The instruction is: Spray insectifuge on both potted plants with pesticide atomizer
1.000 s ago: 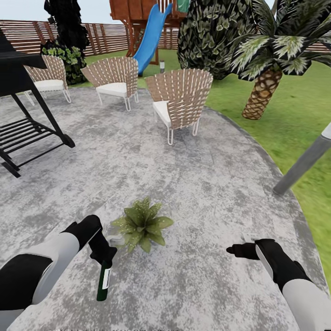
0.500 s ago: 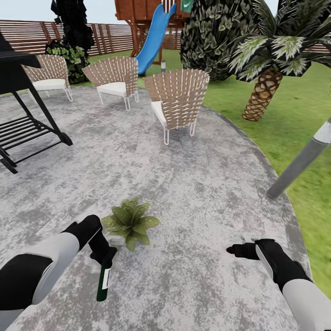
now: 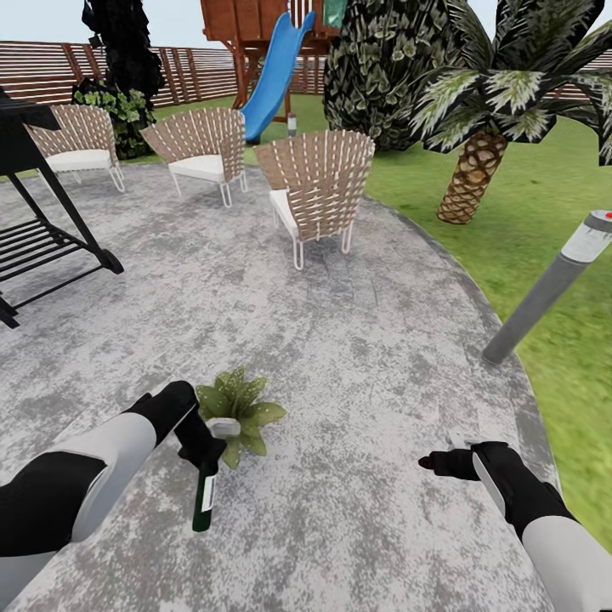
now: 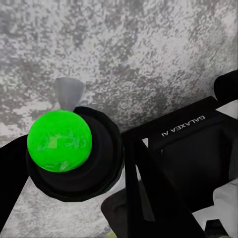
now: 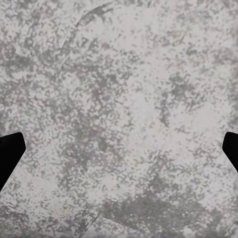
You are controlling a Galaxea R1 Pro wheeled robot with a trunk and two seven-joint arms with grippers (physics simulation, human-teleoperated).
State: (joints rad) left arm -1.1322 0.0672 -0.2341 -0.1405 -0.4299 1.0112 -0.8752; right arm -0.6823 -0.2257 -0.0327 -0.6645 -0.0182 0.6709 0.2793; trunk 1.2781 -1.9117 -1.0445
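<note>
Clamped in the left gripper (image 3: 202, 444) is the pesticide atomizer (image 3: 205, 497), held near its whitish spray head with the dark green bottle and white label hanging down over the grey paving (image 3: 340, 340). The spray head is seen just beside the nearer leaves of a potted plant (image 3: 239, 409), a low light-green rosette standing directly on the paving. In the left wrist view the bottle's green top (image 4: 59, 141) is shown between the dark fingers, though whether the nozzle is actually aimed at the leaves cannot be told from these views.

The right gripper (image 3: 435, 463) is carried empty, its fingers parted, well apart from the plant.

The step in hand is judged to be spraying this first plant. For full cover, the nozzle is best turned squarely onto the rosette's centre and swept across all its leaves, with the bottle kept clear of them.

Further out, three woven chairs (image 3: 314, 195) are set on the paving, a grey bollard (image 3: 544, 293) stands at the lawn's edge, and a palm (image 3: 472, 170) rises beyond.
</note>
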